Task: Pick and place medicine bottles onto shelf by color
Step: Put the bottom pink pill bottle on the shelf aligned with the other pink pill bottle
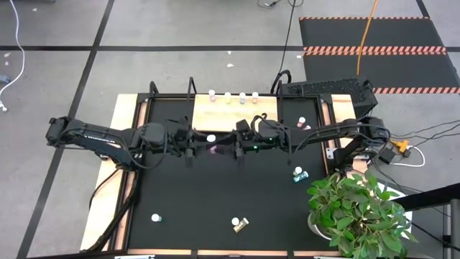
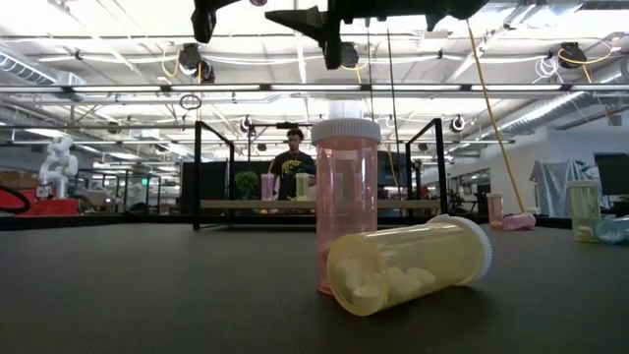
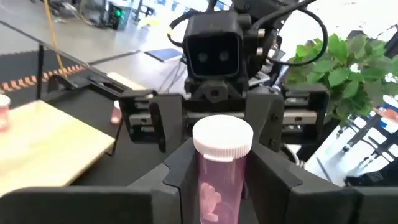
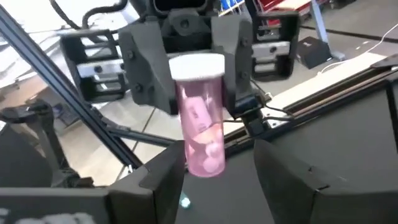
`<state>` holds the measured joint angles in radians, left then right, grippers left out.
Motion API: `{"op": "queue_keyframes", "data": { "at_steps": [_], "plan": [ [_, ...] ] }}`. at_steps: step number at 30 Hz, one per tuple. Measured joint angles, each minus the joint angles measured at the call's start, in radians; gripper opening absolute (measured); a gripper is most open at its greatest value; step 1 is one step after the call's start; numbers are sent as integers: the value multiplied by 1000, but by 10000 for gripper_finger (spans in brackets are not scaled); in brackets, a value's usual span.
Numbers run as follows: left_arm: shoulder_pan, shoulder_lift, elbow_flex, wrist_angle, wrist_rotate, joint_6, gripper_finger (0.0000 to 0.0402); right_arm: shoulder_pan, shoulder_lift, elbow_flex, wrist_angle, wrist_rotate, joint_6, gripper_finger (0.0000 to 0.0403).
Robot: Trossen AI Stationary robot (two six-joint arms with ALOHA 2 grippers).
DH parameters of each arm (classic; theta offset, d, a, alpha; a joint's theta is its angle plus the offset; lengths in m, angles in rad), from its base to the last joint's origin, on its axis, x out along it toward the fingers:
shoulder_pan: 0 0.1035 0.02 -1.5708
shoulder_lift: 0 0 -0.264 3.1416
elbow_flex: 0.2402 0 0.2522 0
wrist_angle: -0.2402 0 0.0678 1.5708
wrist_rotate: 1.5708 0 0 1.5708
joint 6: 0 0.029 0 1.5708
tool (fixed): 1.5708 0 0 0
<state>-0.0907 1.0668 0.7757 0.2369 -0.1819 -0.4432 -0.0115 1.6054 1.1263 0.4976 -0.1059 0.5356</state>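
My left hand [image 1: 195, 149] grips a pink bottle [image 1: 212, 149] just near of the shelf [image 1: 235, 111]; my right hand [image 1: 235, 149] stands open facing it. Four bottles are shelved; about seven remain on the worktop [image 1: 180, 201].

- No word, number, brand or sign can be read in any view.
- The pink medicine bottle [image 4: 200, 118] between the two grippers carries a pale label patch, but its print cannot be made out.
- The person [image 2: 293, 162] beyond the shelf [image 2: 314, 205] in the low view wears a dark shirt with a light marking on the chest, too small to read.
- The floor mat [image 1: 374, 43] beyond the shelf in the high view has orange-and-black striped edges only, no lettering.
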Motion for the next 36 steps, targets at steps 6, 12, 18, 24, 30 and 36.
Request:
{"op": "queue_keyframes", "data": {
  "at_steps": [6,12,18,24,30,36],
  "plan": [
    [16,15,0,55,-11,29,118,-21,0,0,17,-73,-35,196],
    [19,72,0,157,-11,61,118,-43,0,2,31,-108,-27,176],
    [19,86,-1,177,-12,68,118,-47,-5,2,29,-109,-24,157],
    [19,86,-1,180,-12,64,118,-47,-5,2,11,-133,-21,115],
    [19,86,-1,176,-12,-12,150,-47,-5,4,-7,-130,-63,93],
    [24,66,-1,173,-11,-1,259,-46,-5,4,-75,-66,-224,108]
  ]
}}
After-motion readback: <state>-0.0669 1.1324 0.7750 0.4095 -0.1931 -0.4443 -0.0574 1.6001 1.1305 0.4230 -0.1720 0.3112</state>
